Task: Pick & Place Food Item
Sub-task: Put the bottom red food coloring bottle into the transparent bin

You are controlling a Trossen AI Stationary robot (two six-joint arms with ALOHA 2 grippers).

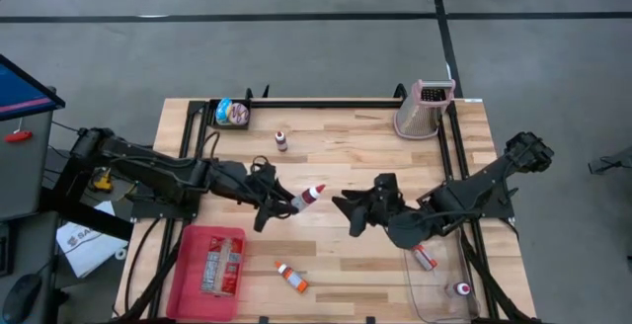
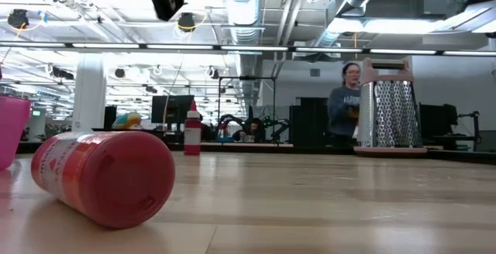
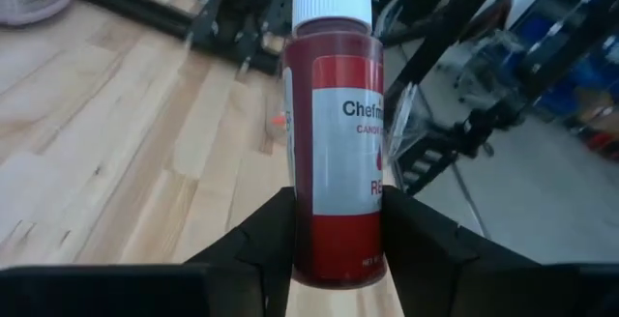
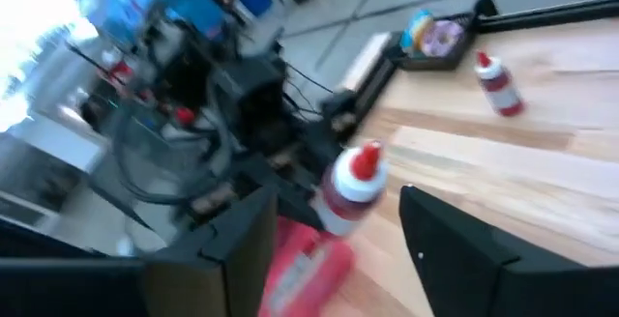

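- The left gripper (image 1: 286, 203) sits above the middle of the table (image 1: 346, 141), its fingers (image 3: 261, 244) clamped on either side of a red bottle (image 1: 308, 196).
- In the left wrist view the bottle (image 3: 334, 133) stands straight up between the two dark fingers, white cap at the far end, a red-and-white label facing the camera.
- Seen from above, the bottle's red tip points toward the right arm, and the bottle lies near the table's centre, held off the wood.
- The right gripper (image 1: 348, 208) faces the left one across a small gap, close to the bottle's tip but not touching it.
- Its fingers (image 4: 455, 244) stand apart, with nothing between them; in the right wrist view the bottle (image 4: 348, 189) shows beyond them, in the left gripper.
- A second small red bottle (image 1: 281, 140) stands upright near the table's far edge.
- A third bottle (image 1: 291, 278) with an orange cap lies on its side near the front edge, just beside a pink tray (image 1: 188, 265).
- The tray holds a packaged item (image 1: 221, 263).
- A black tray with a donut (image 1: 232, 113) sits at the far left corner.
- A metal grater (image 1: 423, 109) stands at the far right corner.
- A clear bin (image 1: 420, 299) at the front right holds one bottle (image 1: 459, 289); another (image 1: 424, 257) lies at its edge.
- In the low view a person (image 2: 343, 103) stands in the room behind the table.
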